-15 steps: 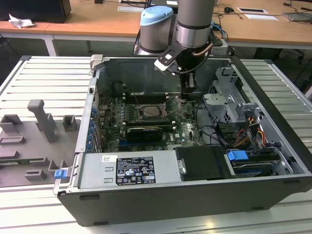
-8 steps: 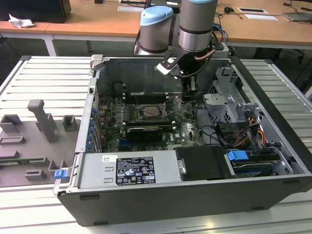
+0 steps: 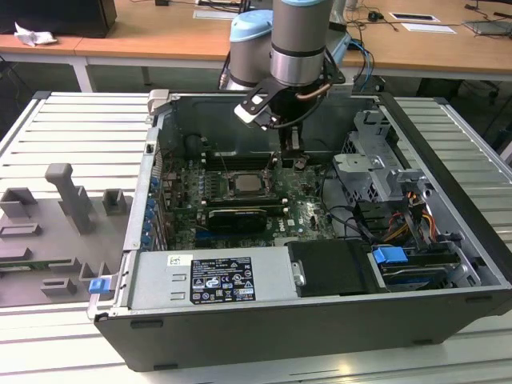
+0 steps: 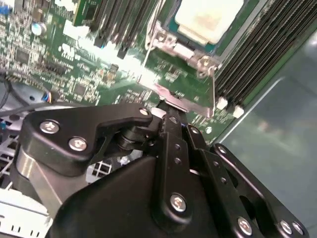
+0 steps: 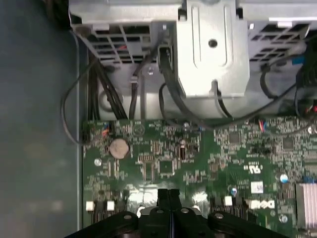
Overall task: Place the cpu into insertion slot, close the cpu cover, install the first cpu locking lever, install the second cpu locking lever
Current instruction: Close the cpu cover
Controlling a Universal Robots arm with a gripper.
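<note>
1. Seeing the hand (image 3: 292, 156) down inside the open computer case (image 3: 320, 336), over the green board (image 3: 308, 204), just beside the insertion slot (image 3: 265, 186) on the exterior view's right.
2. Reading the hand as narrow, with fingers (image 5: 163, 198) pressed together in the first wrist view and only a thin seam between them. Can't tell whether anything thin is pinched there.
3. In the second wrist view, finding the fingertips (image 4: 173, 124) at or just short of a silver metal tab (image 4: 185, 104) on the board. Can't resolve contact, with the black linkage covering the meeting point.
4. Locating the cpu (image 3: 244, 184) seated in the slot, pale face up, between two banks of memory slots (image 4: 257, 54).
5. Making out the cpu cover (image 4: 171, 44) only as silver frame metal at the chip's edge, mostly cut off in the second wrist view. Flat or raised: can't tell.
6. Spotting a thin metal rod (image 4: 214, 87) by the socket corner. Latched or loose: unclear.
7. Noting the case on a slatted counter (image 3: 48, 120), with grey fixture blocks (image 3: 72, 196) on the exterior view's left, well apart from the hand.
</note>
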